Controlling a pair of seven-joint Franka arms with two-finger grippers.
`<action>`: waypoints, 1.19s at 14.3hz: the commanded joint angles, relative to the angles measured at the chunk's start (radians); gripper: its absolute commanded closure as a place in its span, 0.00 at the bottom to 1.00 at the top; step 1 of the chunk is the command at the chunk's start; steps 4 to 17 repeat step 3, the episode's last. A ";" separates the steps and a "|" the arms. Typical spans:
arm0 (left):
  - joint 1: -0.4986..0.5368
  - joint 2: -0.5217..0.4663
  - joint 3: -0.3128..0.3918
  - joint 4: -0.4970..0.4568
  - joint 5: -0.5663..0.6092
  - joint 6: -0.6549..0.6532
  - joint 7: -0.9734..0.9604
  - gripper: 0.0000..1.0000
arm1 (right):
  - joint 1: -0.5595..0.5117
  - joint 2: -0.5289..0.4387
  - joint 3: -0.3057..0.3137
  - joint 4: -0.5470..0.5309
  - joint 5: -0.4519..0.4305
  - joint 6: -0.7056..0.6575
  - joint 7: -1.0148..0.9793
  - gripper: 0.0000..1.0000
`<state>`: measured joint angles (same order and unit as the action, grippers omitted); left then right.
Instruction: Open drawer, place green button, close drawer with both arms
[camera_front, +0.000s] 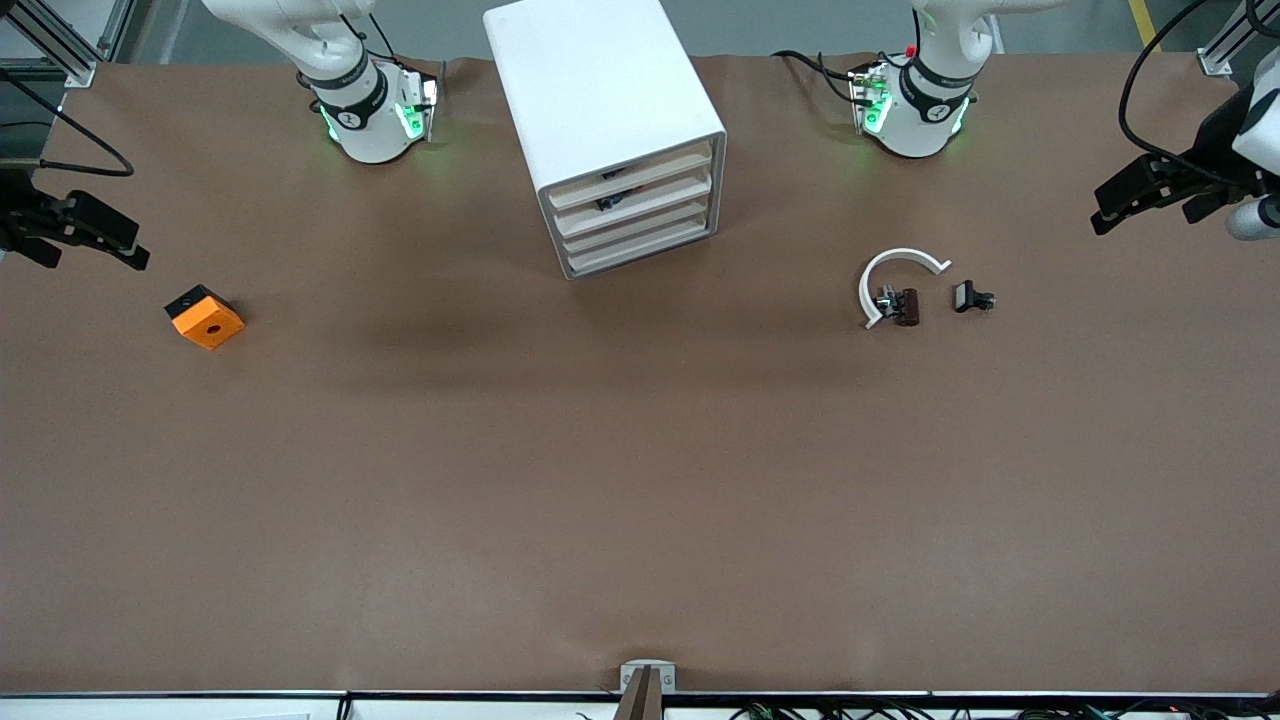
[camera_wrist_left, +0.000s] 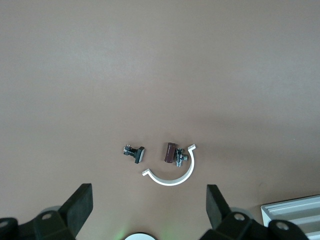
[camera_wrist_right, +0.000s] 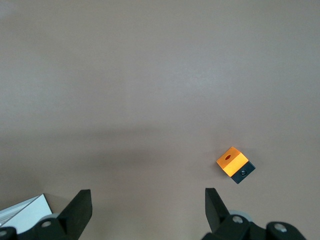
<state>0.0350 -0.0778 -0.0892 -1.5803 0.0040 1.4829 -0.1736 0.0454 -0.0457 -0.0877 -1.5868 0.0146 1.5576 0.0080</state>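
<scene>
Fig.: both arms parked wide, drawer unit at centre.

(a) My left gripper (camera_wrist_left: 147, 212) hangs over the worktop edge at the left arm's end, fingers spread wide, nothing between them. Its wrist cam looks down on three small parts lying close together: a white half-ring clip (camera_front: 893, 278), a brown-and-metal fitting (camera_front: 901, 305) touching the clip's inner curve, and a small black piece (camera_front: 972, 297) just beside them. All sit toward the left arm's end, nearer the left base than the front camera.

(b) My right gripper (camera_wrist_right: 147, 212) hangs over the worktop edge at the right arm's end, likewise wide open and holding nothing. Below its cam lies an orange block (camera_front: 205, 317) with a black side and a hole in its top face, well apart from everything else.

(c) White drawer unit (camera_front: 610, 130) stands mid-table by the edge where the bases are, front angled toward the left arm's end. All drawer fronts appear flush, i.e. shut; dark handles show on the upper two, though detail is poor.

(d) Green button: none visible on the worktop. It may be inside a shut drawer, or simply not present; can't tell which. Arms held out wide prob. to keep the front cam's sight of the table unobstructed, a pose fitting either the start or the end of the job.
</scene>
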 joint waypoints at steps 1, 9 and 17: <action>-0.003 0.015 0.008 0.040 -0.003 -0.038 0.017 0.00 | -0.001 0.009 0.003 0.024 -0.013 -0.007 -0.003 0.00; -0.006 0.020 0.008 0.039 -0.001 -0.038 0.013 0.00 | 0.001 0.009 0.003 0.024 -0.013 -0.007 -0.003 0.00; -0.006 0.020 0.008 0.039 -0.001 -0.038 0.013 0.00 | 0.001 0.009 0.003 0.024 -0.013 -0.007 -0.003 0.00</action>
